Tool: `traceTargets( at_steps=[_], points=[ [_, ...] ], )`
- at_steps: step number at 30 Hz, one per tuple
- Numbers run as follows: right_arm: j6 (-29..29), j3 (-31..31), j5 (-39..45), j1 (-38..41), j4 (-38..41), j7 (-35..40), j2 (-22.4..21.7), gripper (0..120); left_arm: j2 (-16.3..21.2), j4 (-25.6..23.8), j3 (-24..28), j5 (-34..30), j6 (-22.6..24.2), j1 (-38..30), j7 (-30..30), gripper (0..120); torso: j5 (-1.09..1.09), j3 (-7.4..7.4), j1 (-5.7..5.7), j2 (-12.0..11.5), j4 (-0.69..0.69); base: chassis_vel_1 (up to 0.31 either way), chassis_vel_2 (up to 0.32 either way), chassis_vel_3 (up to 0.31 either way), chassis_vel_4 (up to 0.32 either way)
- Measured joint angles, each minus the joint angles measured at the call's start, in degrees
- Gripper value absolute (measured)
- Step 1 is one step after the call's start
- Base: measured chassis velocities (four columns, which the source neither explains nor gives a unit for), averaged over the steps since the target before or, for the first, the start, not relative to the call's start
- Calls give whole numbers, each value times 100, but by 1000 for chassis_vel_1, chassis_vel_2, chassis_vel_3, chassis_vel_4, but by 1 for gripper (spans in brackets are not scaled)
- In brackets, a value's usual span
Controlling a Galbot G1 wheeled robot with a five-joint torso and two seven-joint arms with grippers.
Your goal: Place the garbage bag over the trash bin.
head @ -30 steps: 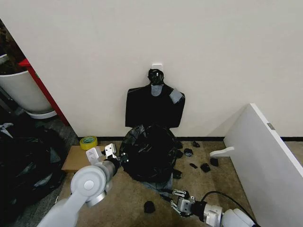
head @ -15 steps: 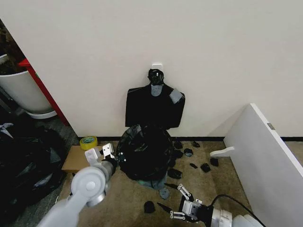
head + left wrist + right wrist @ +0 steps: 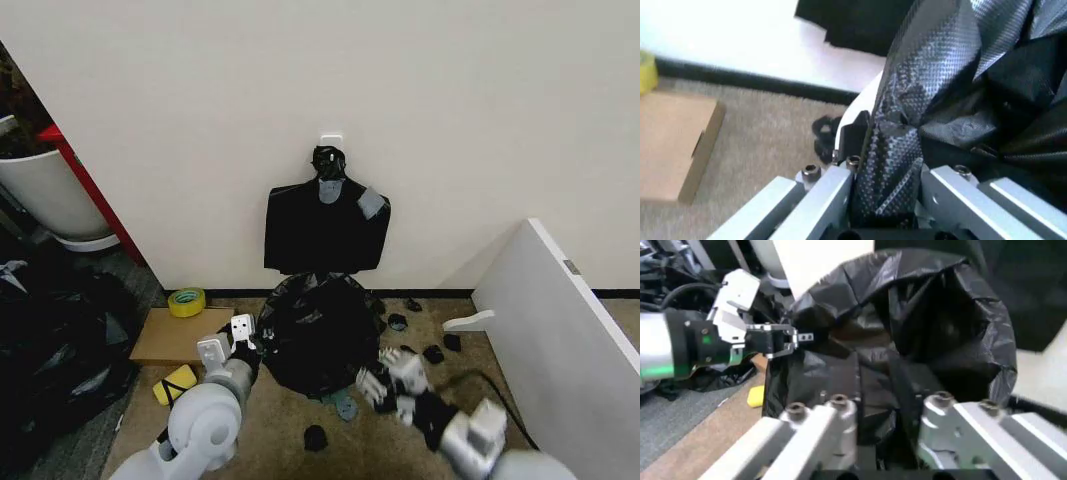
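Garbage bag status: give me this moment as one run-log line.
garbage bag: draped over trash bin | left gripper: shut on bag's left edge | right gripper: closing, at bag's right side | bundle of bags: hanging on wall

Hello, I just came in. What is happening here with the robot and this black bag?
The robot is fitting the garbage bag over the trash bin, which stands on the floor by the wall. The bag already drapes the bin; only a strip of the white bin shows in the left wrist view. The left gripper is shut on a fold of the bag at its left side. The right gripper is at the bag's lower right, its fingers closing around loose plastic. A bundle of bags hangs on the wall behind.
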Motion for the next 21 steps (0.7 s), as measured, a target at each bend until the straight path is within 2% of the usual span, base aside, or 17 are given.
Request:
traceTargets(
  at_steps=[3,5,9,17,21],
  points=[
    [-411,-27,161,95,55,264,71,1,32,63,260,300,-83,-97,119,0,-1,0,0,0,-6,0,0,0,0],
    [-518,-53,145,124,55,335,111,0,32,75,356,374,-112,-113,139,0,0,0,0,0,-4,0,0,0,0],
    [-1077,-122,288,209,7,933,376,0,42,188,763,693,-286,-247,217,0,-1,0,0,0,-5,0,0,0,0],
    [-1490,-599,657,912,-487,1618,656,0,29,202,906,922,-320,-244,283,0,0,0,0,0,-2,0,0,0,0],
    [-1706,-1062,639,1412,-986,1838,961,0,7,168,934,940,-319,-236,283,0,-1,0,0,0,-3,0,0,0,0]
  ],
)
